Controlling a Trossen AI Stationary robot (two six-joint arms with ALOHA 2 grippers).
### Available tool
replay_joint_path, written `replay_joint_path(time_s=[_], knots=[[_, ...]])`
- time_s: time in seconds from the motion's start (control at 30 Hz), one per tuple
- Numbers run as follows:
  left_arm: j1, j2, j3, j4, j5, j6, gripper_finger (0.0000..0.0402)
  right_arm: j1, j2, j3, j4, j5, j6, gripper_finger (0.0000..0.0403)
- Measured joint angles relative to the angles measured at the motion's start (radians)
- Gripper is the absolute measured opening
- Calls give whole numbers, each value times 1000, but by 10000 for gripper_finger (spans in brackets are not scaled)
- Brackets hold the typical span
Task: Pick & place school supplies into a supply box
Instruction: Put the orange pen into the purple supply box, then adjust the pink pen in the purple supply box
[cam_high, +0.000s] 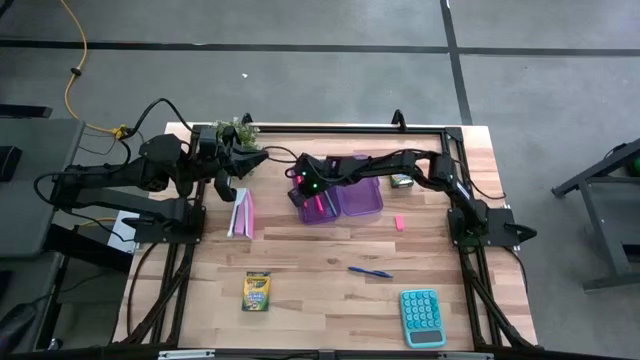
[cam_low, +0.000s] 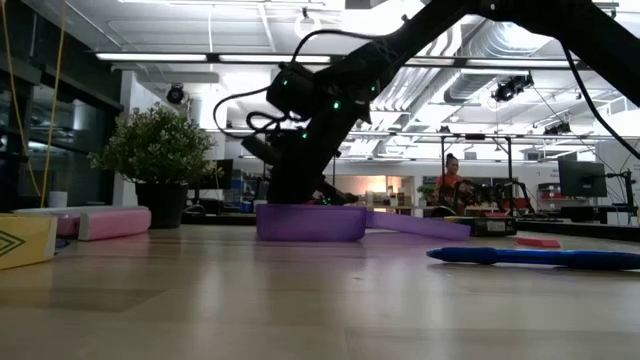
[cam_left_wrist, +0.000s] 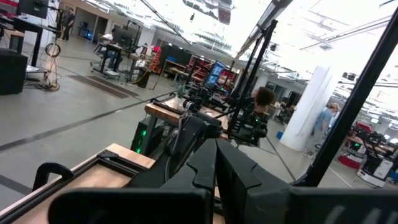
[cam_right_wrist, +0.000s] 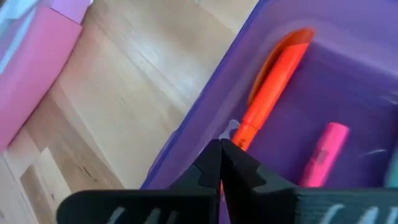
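1. Supply box, high view: a translucent purple hinged case lies open near the far middle of the pale wood-plank table, its two rounded rectangular halves side by side. The right gripper hangs over the left half, fingers pressed together and holding nothing. The left gripper waits at the far left edge, also closed and empty. A flat yellow-green crayon box, a slim blue pen, a tiny pink eraser, a teal calculator and a pink-and-white booklet lie loose on the table.
2. Low view: the purple case shows smooth low walls, with the right arm coming down over it. The blue pen lies flat to the right.
3. Left wrist view: the dark matte fingers meet with no gap.
4. Right wrist view: the dark fingers touch just above the box wall. Inside lie a glossy orange-red marker and a pink marker.
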Motion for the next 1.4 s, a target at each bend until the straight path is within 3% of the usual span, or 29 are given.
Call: replay_joint_path(time_s=[0.53,0.77,1.2,1.4], knots=[[1,0,0,6,0,0,0,5,17,22,-41,9,4,0],[1,0,0,5,0,0,0,5,17,150,-257,145,-155,0],[0,0,0,4,1,0,0,-9,16,151,-394,116,-219,0],[1,0,0,4,1,0,0,-11,16,151,-379,115,-203,0]])
